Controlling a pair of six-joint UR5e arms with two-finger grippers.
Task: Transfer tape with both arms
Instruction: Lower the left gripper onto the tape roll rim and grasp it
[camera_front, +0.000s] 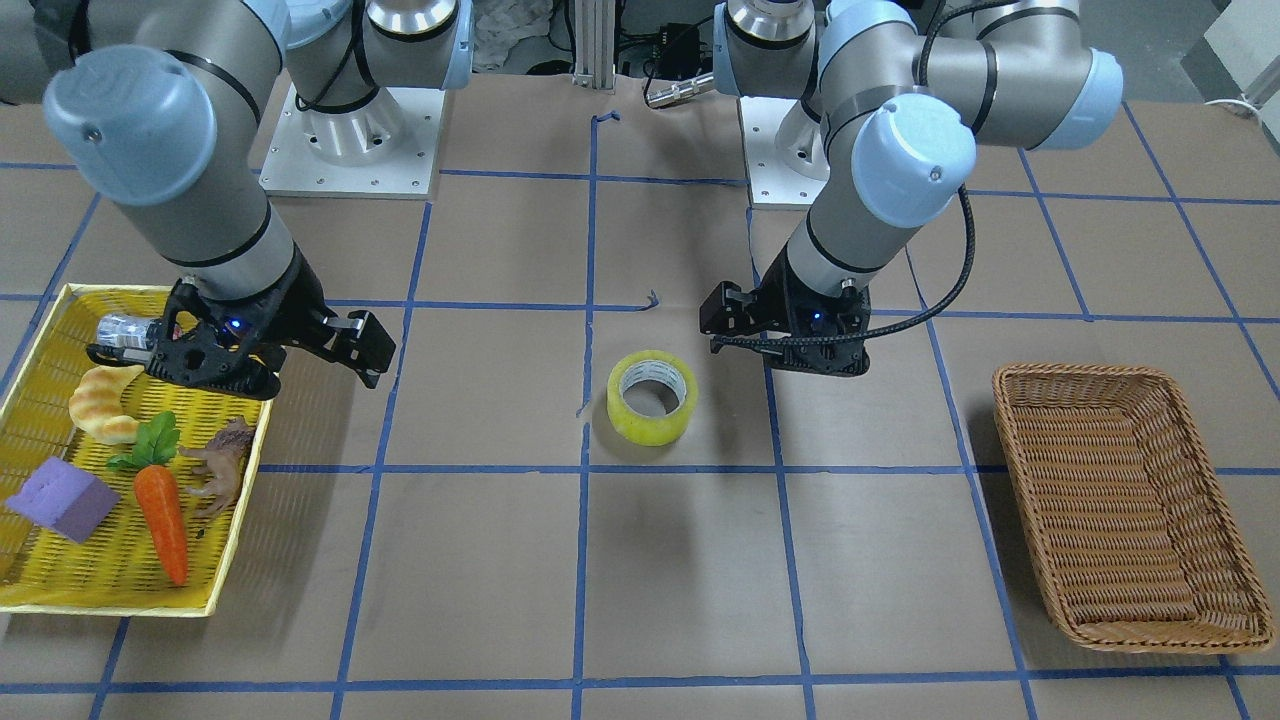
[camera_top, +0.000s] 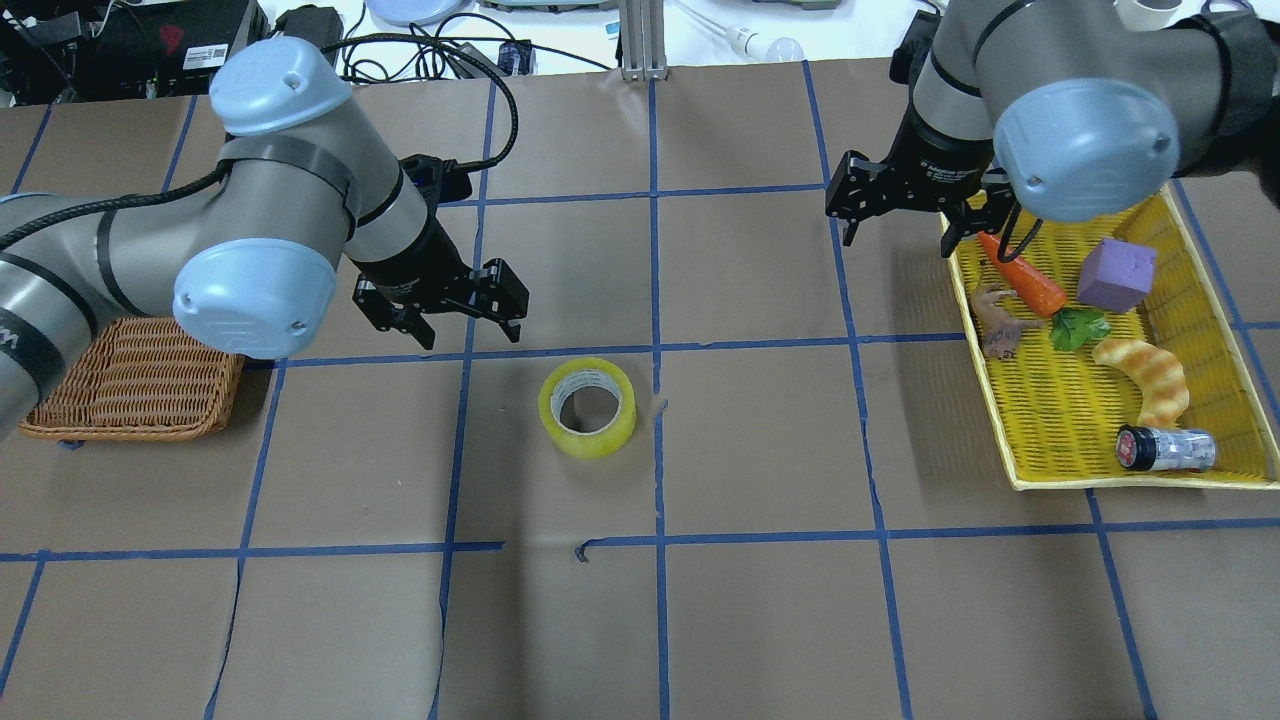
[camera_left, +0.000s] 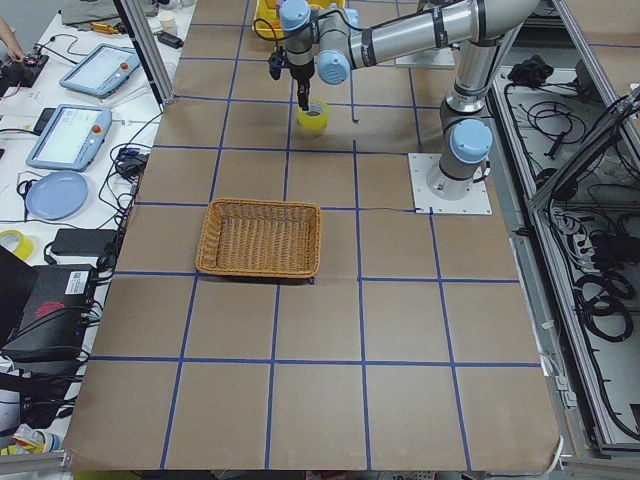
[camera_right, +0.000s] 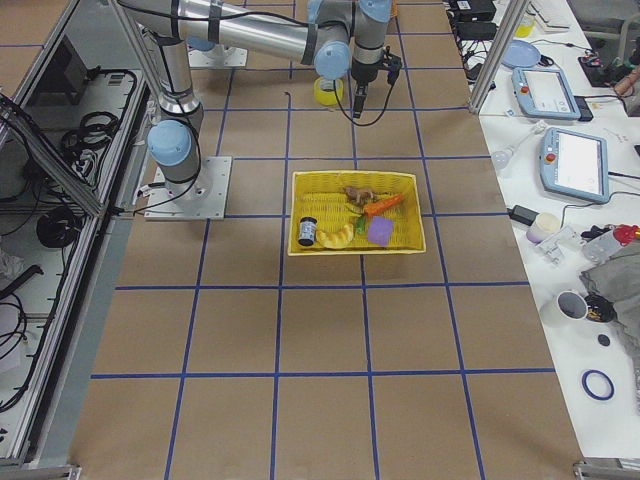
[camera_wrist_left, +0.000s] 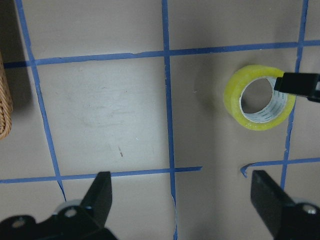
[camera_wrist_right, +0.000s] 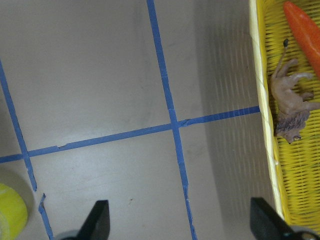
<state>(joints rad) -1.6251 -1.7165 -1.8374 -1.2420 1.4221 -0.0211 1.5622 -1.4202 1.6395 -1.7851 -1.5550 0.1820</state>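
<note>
A fat round roll of see-through yellow tape (camera_top: 587, 407) with a white ring inside lies flat on the brown paper counter (camera_top: 760, 620), hole facing up. It sits near the middle of the counter, between the two tools and closer to the left black tool (camera_top: 470, 330). It touches neither tool. There is one roll.

There are two grey robot arms with light-blue caps, the left arm (camera_top: 290, 190) and the right arm (camera_top: 1050, 110), and two tools. The left tool hangs near the tape with its two fingers wide apart. The right black tool (camera_top: 898, 238) hangs by the edge of the yellow woven basket (camera_top: 1130, 481), and its fingers are wide apart too.

There are two baskets. The brown wicker basket (camera_top: 130, 385) is on the left side. The yellow one holds five things: one orange toy carrot (camera_top: 1025, 280), one purple block (camera_top: 1115, 275), one curved bread (camera_top: 1150, 375), one small toy lion (camera_top: 1000, 322) and one small clear bottle (camera_top: 1165, 449).
</note>
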